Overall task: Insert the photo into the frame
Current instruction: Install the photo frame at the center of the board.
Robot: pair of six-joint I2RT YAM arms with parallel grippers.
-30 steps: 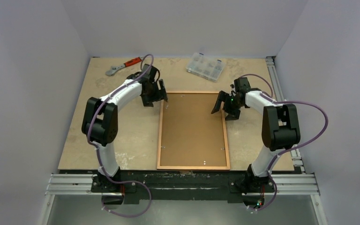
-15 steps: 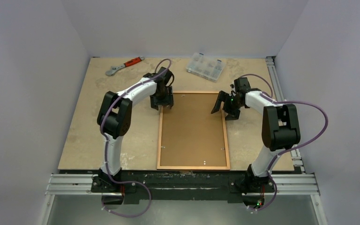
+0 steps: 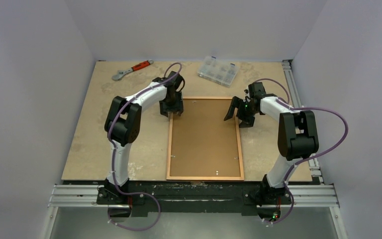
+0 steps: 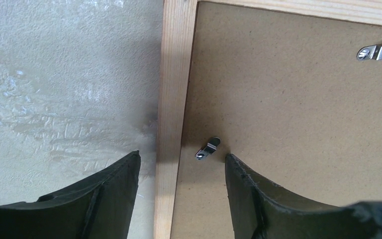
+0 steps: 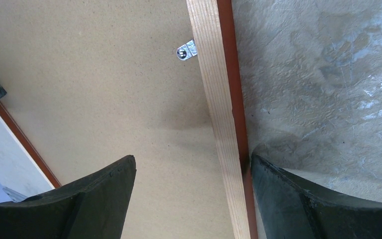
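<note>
The frame (image 3: 169, 144) lies back-up, and the brown backing board (image 3: 204, 139) fills its opening. Cannot tell whether the photo lies beneath. The frame's front face is hidden, bar a red-orange edge strip in the right wrist view.

Top view: fingertips of the left claw (image 3: 173, 112) show below its own wrist body. The board's clips are specks, their turn unreadable. Contents of the clear box (image 3: 218, 70) are too small to tell.

Left wrist view: both fingers (image 4: 104, 199) are cut off by the bottom edge, and 1 clip (image 4: 378, 51) by the right edge.

Right wrist view: the right claw (image 5: 191, 158) fingers (image 5: 94, 199) are likewise cut off at the bottom.
</note>
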